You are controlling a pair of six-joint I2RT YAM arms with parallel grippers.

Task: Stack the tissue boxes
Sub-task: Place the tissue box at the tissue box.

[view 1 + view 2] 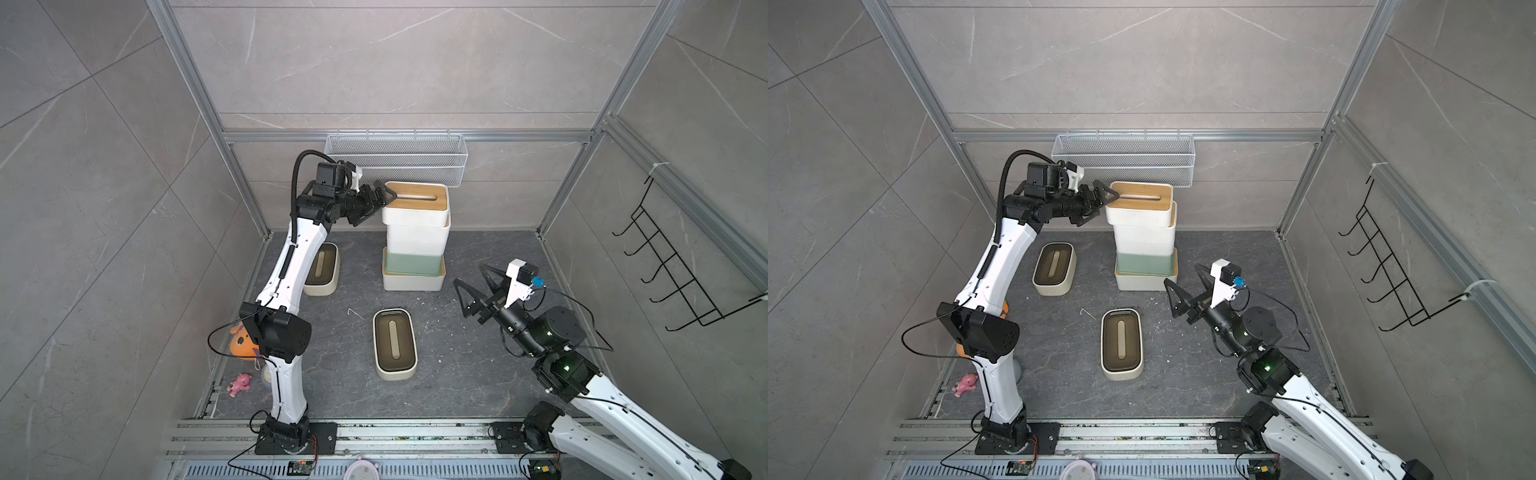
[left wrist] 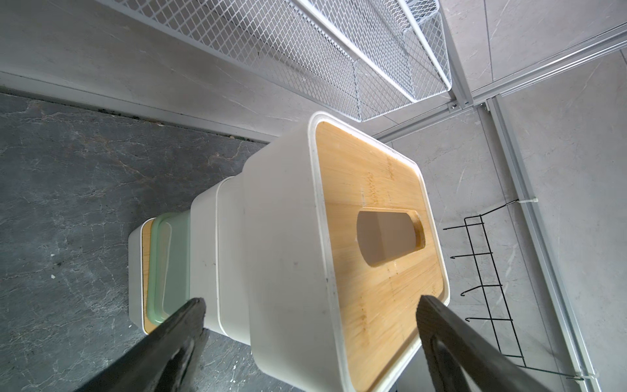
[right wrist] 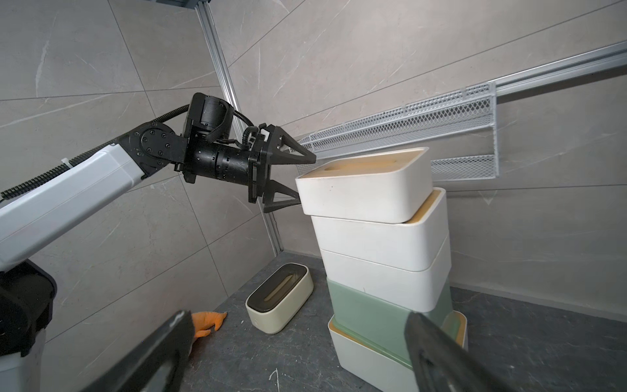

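**Five tissue boxes stacked, two on the floor, both grippers open**

Left gripper (image 3: 307,180): jaws spread wide at the end of the top box (image 1: 417,199), holding nothing. One finger sits just over the bamboo lid's corner and the other is level with the end wall. Can't tell whether that lower tip touches the wall. The left wrist view shows the box end between my two fingers with room on both sides.

Right gripper (image 1: 468,274): jaws wide apart, empty, hanging over the dark floor (image 1: 457,374) near the foot of the stack and clear of it.

Stack, standing near the back wall below the wire mesh basket (image 1: 395,153), top to bottom:
- top box: white, bamboo lid, slot up. It's shifted toward my left arm, so a strip of the lid below shows on the far side.
- second white box (image 3: 373,234): bamboo lid.
- third white box (image 3: 380,278): lid hidden.
- sage green box (image 3: 356,305).
- bottom white box (image 3: 366,359): bamboo lid edge shows around the green one.

Not stacked:
- cream box (image 1: 395,345): dark brown lid, mid-floor in front of the stack.
- second cream box (image 1: 1054,268): same type, beside the stack on my left arm's side, well apart from the first.

The orange plush (image 1: 241,343) and a small pink toy (image 1: 240,384) lie by my left arm's base.
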